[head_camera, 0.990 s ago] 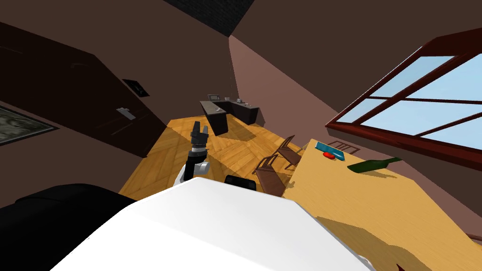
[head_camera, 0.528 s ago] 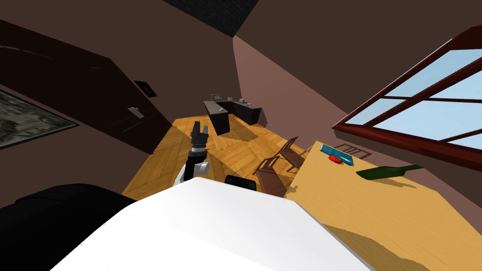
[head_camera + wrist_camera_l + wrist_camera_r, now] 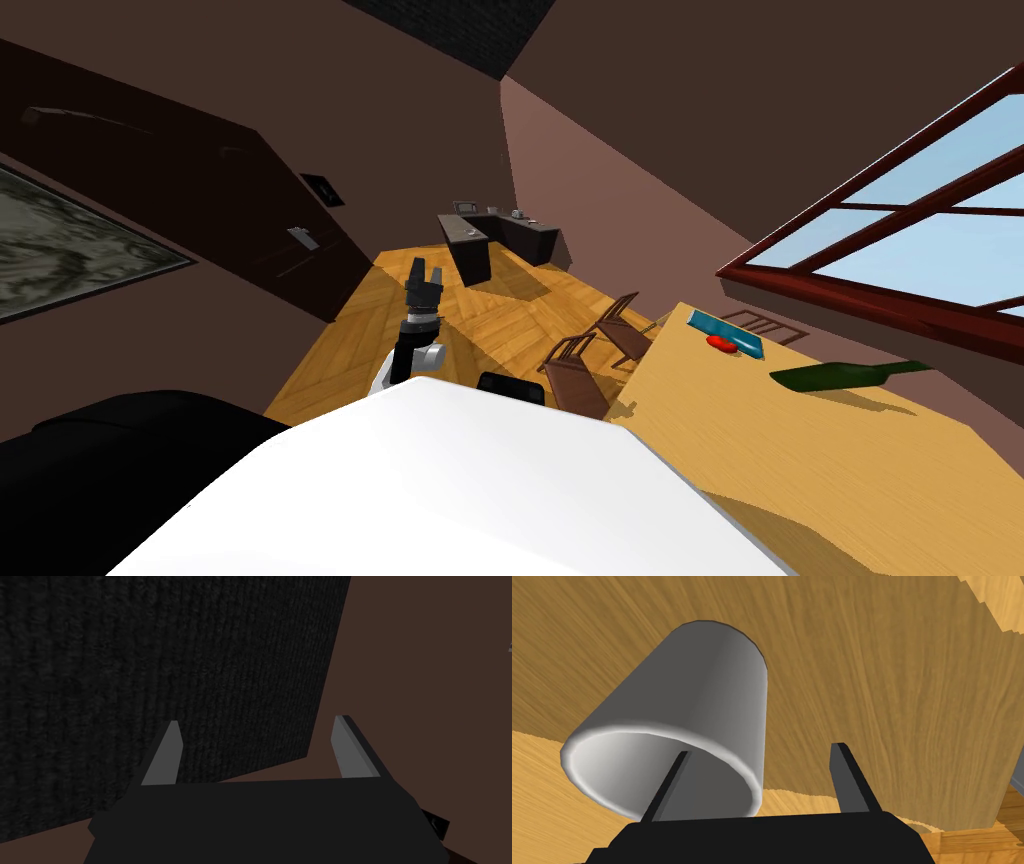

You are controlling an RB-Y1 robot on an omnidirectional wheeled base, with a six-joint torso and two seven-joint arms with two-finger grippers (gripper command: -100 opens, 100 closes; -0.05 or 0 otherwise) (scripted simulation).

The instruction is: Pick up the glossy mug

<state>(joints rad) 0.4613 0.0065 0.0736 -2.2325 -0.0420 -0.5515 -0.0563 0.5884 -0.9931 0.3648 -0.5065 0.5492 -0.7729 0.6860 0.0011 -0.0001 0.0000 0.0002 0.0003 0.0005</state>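
- Right wrist view: our right gripper (image 3: 760,748) straddles the wall of the grey mug (image 3: 712,691), fingers spread, 1 inside.
- Clenching, lifting remain.
- Left gripper (image 3: 258,719): released, empty.

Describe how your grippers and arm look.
The left gripper has two thin, light grey, blade-like fingers on a black box. The right gripper matches, its fingers shaded darker. The left forearm is black with a grey wrist ring and a white elbow.

Grey blade fingers (image 3: 350,748), black base block (image 3: 260,821)
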